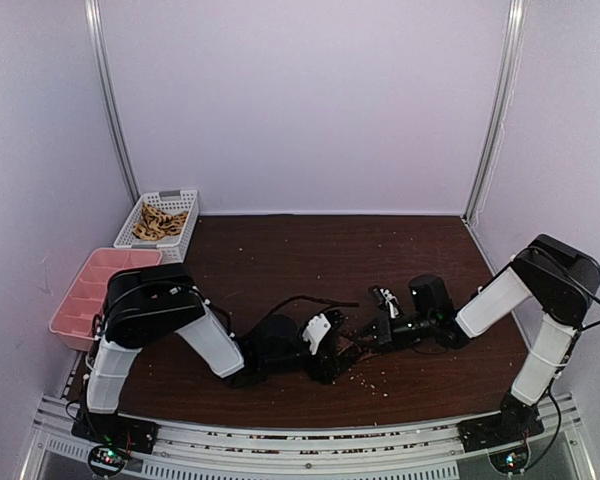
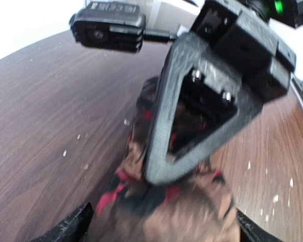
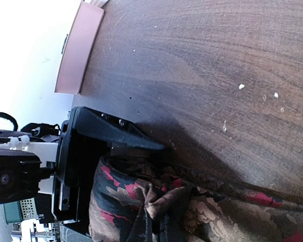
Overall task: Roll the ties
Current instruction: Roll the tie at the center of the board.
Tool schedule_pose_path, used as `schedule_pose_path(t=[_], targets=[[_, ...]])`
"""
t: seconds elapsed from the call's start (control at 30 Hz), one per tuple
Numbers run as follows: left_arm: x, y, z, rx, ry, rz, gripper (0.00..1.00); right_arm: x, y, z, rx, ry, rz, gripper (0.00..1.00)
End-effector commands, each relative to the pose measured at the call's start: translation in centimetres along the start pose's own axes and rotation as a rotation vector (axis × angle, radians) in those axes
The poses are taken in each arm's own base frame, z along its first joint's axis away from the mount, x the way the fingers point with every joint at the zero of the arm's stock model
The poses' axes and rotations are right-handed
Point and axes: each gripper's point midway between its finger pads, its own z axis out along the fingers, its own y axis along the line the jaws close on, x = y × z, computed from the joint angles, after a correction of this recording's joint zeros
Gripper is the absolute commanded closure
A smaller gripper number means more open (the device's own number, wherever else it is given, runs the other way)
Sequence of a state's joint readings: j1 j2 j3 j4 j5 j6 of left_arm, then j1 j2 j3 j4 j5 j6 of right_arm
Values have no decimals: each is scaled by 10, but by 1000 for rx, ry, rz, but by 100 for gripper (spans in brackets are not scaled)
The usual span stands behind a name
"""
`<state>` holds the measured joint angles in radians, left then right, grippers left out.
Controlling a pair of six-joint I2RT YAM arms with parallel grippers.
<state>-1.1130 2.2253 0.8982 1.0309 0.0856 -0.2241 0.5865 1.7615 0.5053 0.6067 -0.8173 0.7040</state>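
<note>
A dark tie (image 1: 353,352) with a brown, red and black pattern lies bunched on the brown table between my two grippers. In the left wrist view it (image 2: 182,212) fills the gap between my left gripper's (image 2: 161,236) fingertips (image 2: 70,229), which close round the bundle. My right gripper (image 1: 373,340) meets it head on; its triangular finger (image 2: 166,151) presses onto the fabric. In the right wrist view my own fingertips pinch the tie, which runs into the left gripper's finger (image 3: 116,132). More tan ties (image 1: 160,222) lie in the white basket.
The white basket (image 1: 170,196) stands at the back left, a pink divided tray (image 1: 95,285) in front of it. Pale crumbs (image 1: 380,385) dot the table near the grippers. Metal posts and white walls enclose the table.
</note>
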Motion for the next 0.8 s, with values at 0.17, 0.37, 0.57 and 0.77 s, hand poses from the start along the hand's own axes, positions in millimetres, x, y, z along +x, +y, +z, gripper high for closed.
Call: schedule_pose_path(t=[0.17,0.37,0.57,0.77], targets=[[4,4,13,-32,-44,-76,54,60,-66,-9,249,133,168,100],[42,-12,-9,80,214,19,73,43,-34,-14,160,101,135,90],[79,-20,-45,253,483,100,74,14,9,-27,83,35,78,61],[91,-1,-63,265,622,149,75,2,30,-32,62,23,59,55]])
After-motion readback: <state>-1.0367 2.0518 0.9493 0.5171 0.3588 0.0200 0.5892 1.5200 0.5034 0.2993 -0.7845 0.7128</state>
